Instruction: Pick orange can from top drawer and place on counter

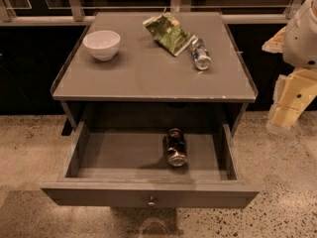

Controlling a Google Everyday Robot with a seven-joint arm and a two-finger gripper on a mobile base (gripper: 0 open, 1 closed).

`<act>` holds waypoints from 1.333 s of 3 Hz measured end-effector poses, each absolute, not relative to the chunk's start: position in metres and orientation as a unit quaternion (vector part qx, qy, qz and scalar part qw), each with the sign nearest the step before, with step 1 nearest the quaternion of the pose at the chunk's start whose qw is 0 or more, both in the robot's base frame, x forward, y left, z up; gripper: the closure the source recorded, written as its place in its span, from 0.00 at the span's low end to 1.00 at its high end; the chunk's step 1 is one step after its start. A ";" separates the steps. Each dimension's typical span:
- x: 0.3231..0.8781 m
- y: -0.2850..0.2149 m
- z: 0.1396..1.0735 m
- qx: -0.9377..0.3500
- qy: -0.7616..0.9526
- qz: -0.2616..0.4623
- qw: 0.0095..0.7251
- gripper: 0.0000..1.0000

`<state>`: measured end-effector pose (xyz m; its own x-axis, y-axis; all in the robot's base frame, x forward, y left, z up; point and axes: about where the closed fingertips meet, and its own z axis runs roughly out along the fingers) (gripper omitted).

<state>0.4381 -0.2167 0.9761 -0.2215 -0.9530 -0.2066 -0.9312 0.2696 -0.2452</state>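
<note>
The orange can looks dark brown in shadow and lies on its side inside the open top drawer, right of the middle, one silver end toward the front. The drawer is pulled fully out and its round knob faces me. The counter is the grey tabletop above it. My gripper hangs at the right edge of the view, beside the counter's right side, well apart from the can and above the floor.
On the counter stand a white bowl at the back left, a green snack bag at the back middle and a silver can lying next to it. Speckled floor surrounds the cabinet.
</note>
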 end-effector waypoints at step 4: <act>0.453 -0.209 0.904 -0.462 0.846 0.033 0.264 0.00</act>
